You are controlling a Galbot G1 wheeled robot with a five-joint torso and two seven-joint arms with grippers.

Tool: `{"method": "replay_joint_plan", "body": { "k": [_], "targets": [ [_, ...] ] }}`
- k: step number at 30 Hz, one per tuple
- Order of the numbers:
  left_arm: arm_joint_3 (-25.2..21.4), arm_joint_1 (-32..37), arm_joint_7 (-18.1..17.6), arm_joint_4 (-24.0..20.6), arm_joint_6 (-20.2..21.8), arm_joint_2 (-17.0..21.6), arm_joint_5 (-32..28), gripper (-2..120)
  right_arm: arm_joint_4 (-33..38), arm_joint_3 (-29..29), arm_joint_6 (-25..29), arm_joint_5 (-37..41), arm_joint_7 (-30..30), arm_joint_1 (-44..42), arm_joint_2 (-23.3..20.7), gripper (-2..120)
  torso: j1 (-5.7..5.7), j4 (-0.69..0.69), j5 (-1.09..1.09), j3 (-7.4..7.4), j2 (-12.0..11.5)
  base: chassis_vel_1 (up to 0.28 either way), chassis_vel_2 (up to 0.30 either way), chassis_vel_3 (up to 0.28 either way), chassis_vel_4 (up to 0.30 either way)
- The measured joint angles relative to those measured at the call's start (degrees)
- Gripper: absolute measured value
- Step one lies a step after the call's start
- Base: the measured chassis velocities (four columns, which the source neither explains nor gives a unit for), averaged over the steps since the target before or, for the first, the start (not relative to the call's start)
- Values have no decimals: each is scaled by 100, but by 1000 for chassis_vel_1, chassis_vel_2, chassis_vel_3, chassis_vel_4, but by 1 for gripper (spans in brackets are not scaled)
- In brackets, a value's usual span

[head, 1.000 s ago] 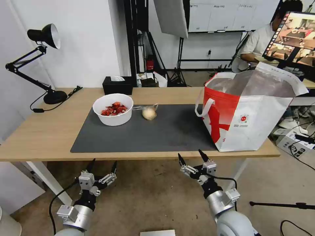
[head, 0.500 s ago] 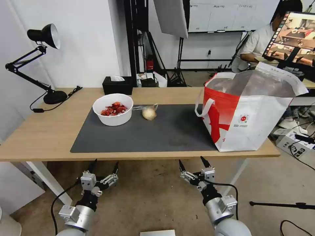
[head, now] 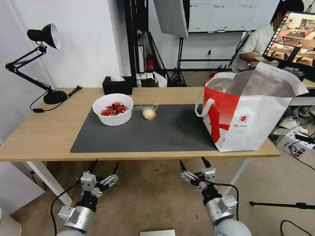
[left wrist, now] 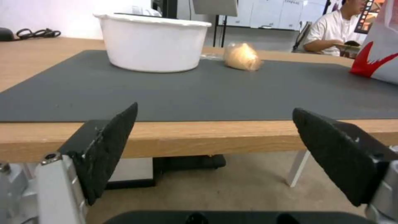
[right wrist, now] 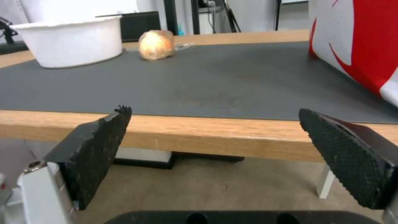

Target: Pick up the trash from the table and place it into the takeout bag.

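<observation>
Both my claws hang below the counter's (head: pixel 46 131) near edge, fingers spread and holding nothing — my left claw (head: pixel 104 167) toward the mat's (head: pixel 144 134) left half, my right claw (head: pixel 193 164) nearer the bag (head: pixel 252 121). On the mat, the white bowl (head: pixel 113 109) of red scraps sits at the far left, and the clear bag with the lump (head: pixel 149 113) lies just beside it. The takeout bag stands open at the counter's right end — apart from both.

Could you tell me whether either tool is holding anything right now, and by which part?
Nothing is held: the left tool and right tool are both open below the table edge.
</observation>
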Motion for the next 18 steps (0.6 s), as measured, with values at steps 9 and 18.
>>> {"method": "replay_joint_plan", "body": {
  "k": [9, 18],
  "targets": [
    [-11, 26, 1, -47, -6, 4, 4, 100, 93, -23, -59, 117, 56, -38, -60, 100, 0, 0, 0, 0, 0, 0, 0, 0, 0],
    [-84, 135, -2, -149, -10, 70, 3, 100, 317, -328, -370, 720, 105, 818, -581, 100, 0, 0, 1, 0, 0, 0, 0, 0, 0]
  ]
}}
